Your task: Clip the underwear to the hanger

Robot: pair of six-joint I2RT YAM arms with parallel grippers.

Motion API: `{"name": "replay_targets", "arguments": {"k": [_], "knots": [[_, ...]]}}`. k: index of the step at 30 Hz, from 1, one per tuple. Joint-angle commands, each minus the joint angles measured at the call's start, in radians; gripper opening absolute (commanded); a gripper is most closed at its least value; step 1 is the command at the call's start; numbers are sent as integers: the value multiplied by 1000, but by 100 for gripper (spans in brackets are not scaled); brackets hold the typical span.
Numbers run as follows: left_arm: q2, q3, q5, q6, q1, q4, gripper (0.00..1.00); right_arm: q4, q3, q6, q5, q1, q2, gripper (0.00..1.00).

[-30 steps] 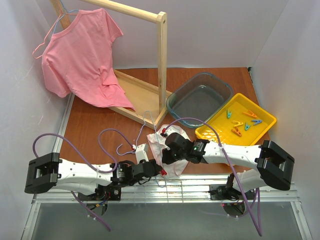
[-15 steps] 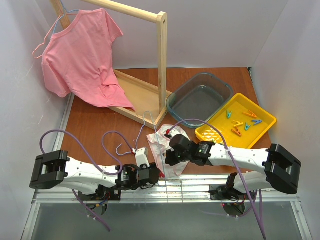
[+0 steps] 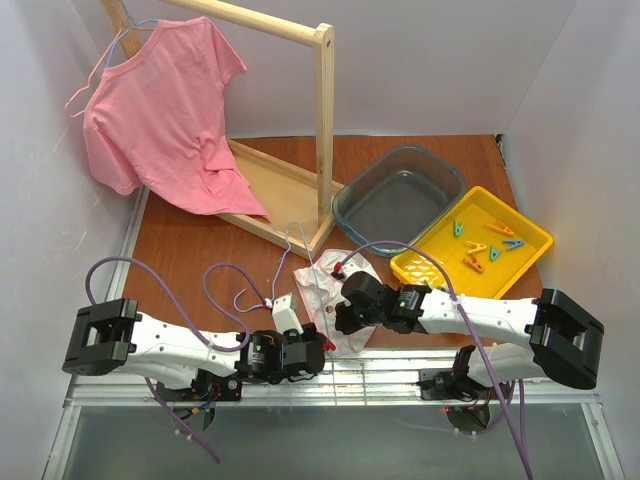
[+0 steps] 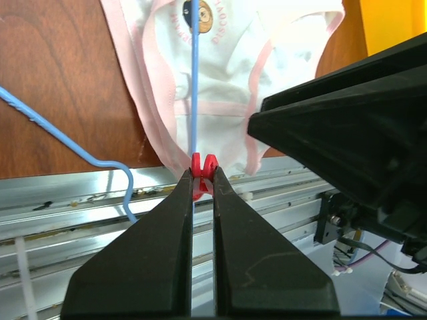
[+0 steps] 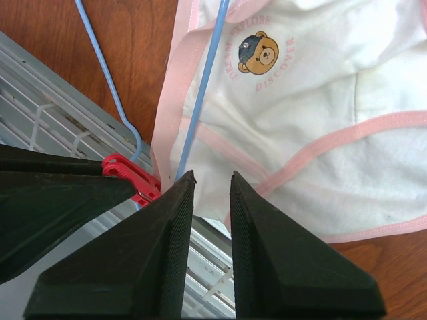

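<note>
The underwear (image 3: 322,290), white with pink trim and a bear print, lies flat near the table's front edge. It shows in the left wrist view (image 4: 227,73) and the right wrist view (image 5: 300,107). The light-blue wire hanger (image 3: 296,240) lies over it, its wire (image 4: 194,100) running down the fabric's left side (image 5: 200,100). My left gripper (image 3: 318,350) (image 4: 202,175) is shut on a red clothespin (image 4: 203,163) (image 5: 130,175), whose mouth sits at the wire and the underwear's near hem. My right gripper (image 3: 340,322) (image 5: 208,177) hovers over that hem, jaws narrowly open with nothing between them.
A pink T-shirt (image 3: 160,110) hangs on the wooden rail stand (image 3: 323,130) at the back left. A clear tub (image 3: 400,195) and a yellow tray (image 3: 535,240) holding several clothespins sit at the right. A metal grate (image 3: 400,370) borders the front edge.
My left gripper has turned slightly with the red clothespin at the underwear's near hem. The right gripper's jaws have narrowed and it has shifted slightly over the fabric.
</note>
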Motion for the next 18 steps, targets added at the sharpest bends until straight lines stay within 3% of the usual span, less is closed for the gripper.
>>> {"name": "replay_targets", "arguments": {"k": [1,18], "knots": [[19,42,-79,-36,-8,-31,0,0,9,-27,0,-4,-12,18],[73,35,-68,-90,-8,-31,0,82,-118,-2,-134,-13,-15,1]]}}
